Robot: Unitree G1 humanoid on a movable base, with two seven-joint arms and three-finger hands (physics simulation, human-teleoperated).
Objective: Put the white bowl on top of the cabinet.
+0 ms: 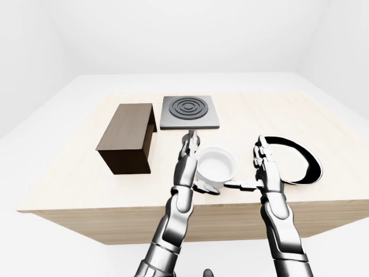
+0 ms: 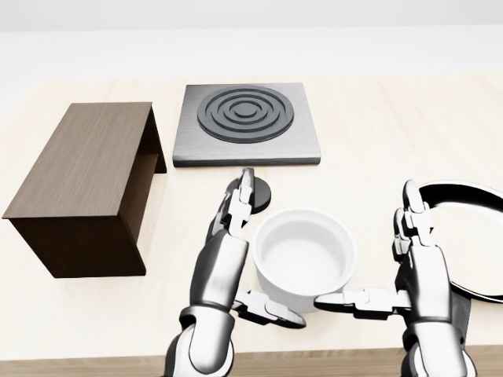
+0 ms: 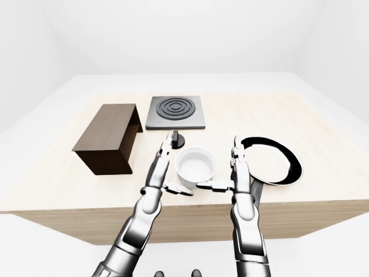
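Left robot hand (image 2: 236,259) and right robot hand (image 2: 393,267), both open, flank white bowl (image 2: 305,258) near counter (image 2: 377,126) bottom edge; rigid, probably light, smooth — squeeze opposite walls; cabinet (image 2: 82,184) left.

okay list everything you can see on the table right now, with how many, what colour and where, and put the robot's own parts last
bowl: 1, white, table's near edge, between the hands
cabinet: 1, dark brown, head view's left
burner: 1, grey with dark rings, above the bowl
knob: 1, black, just below the burner
pan: 1, white with black rim, right of the bowl
table: 1, pale wood
left hand: 1, silver, open beside the bowl
right hand: 1, silver, open beside the bowl
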